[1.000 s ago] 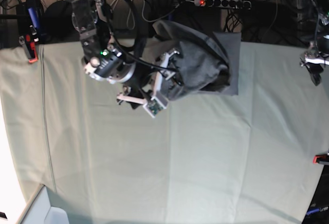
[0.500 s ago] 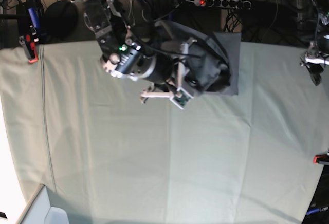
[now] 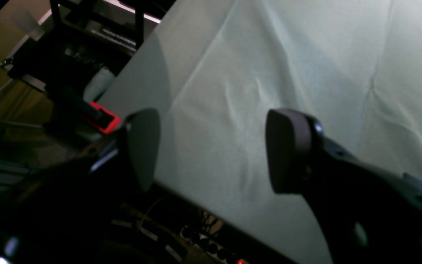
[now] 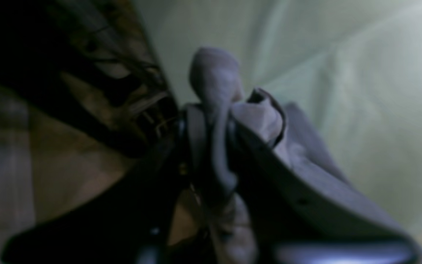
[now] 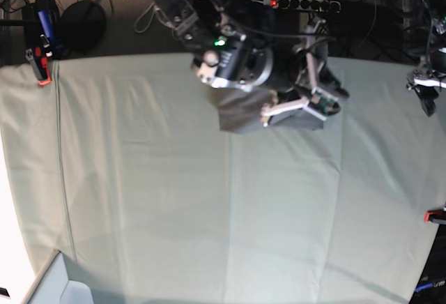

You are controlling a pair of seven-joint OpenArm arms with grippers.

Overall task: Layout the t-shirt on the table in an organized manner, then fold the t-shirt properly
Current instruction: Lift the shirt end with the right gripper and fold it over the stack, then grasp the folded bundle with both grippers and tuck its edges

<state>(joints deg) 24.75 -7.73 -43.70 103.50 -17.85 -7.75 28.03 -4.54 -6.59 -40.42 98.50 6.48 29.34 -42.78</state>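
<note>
The grey t-shirt (image 5: 240, 112) lies bunched at the far middle of the table (image 5: 209, 213), mostly hidden under my right arm. My right gripper (image 5: 322, 88) is over the shirt's right part. In the right wrist view that gripper (image 4: 211, 121) is shut on a fold of the t-shirt (image 4: 214, 73), which bulges up between the fingers. My left gripper (image 3: 211, 146) is open with nothing between its pads and hangs over the table's edge (image 3: 181, 91). In the base view this left gripper (image 5: 426, 95) sits at the far right edge, away from the shirt.
Red-black clamps (image 5: 43, 67) (image 5: 435, 215) hold the green cloth at the left and right edges; one clamp (image 3: 103, 117) shows beside my left gripper. A power strip (image 5: 300, 3) and cables lie behind the table. A pale bin (image 5: 59, 283) is at the front left corner.
My right arm has swung from the shirt's left side across to its right side, and its jaws have shut on the fabric. The shirt has been dragged and reshaped. The left arm has not moved.
</note>
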